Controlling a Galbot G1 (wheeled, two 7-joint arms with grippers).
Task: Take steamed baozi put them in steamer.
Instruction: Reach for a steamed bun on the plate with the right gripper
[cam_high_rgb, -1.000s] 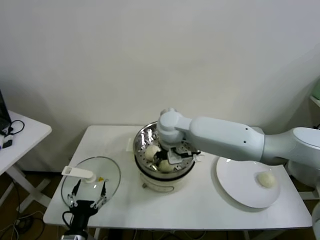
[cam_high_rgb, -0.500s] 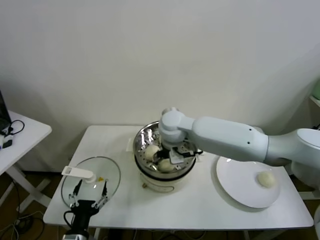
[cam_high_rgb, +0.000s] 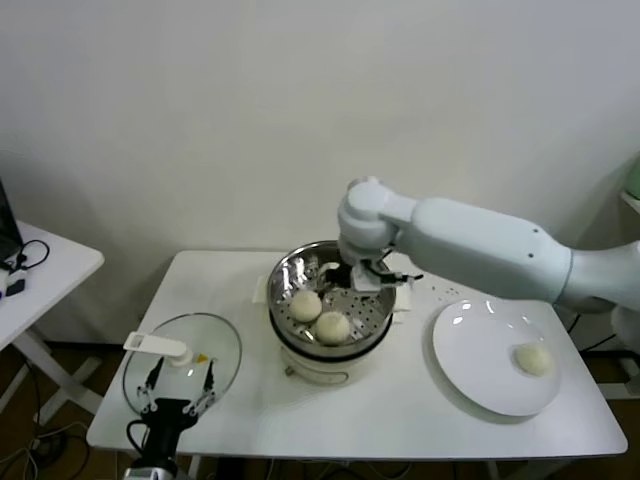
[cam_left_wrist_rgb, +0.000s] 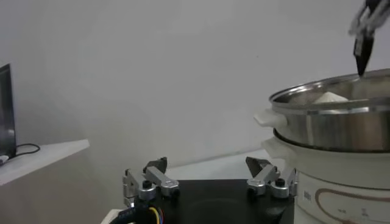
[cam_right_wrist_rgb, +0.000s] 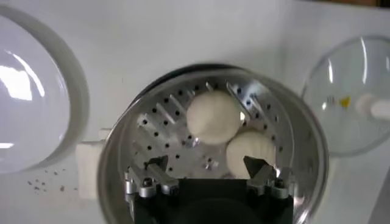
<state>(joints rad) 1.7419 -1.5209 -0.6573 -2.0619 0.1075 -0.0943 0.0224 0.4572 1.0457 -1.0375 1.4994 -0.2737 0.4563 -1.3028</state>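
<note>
Rising clear of the steamer (cam_high_rgb: 290, 275), right gripper (cam_high_rgb: 366, 277) now wide and empty, second baozi (cam_high_rgb: 332, 327) released inside; one baozi (cam_high_rgb: 532, 359) remains on plate (cam_high_rgb: 470, 375); left gripper (cam_high_rgb: 175, 392) open, parked near the lid (cam_high_rgb: 215, 345)

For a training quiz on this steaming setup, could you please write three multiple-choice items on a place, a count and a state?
1. Where is the glass lid?
A. On the steamer
B. Flat on the table, at the robot's left
C. On the plate

2. How many baozi lie in the steamer?
A. Two
B. None
C. Four

3. How is the right hand?
A. Shut on a bun
B. Open, empty, above the basket
C. Resting on the plate

Answers: 1 B, the lid lies beside the pot. 2 A, two baozi touch on the perforated floor; another sits on the plate. 3 B, its fingers stand apart, holding nothing.
</note>
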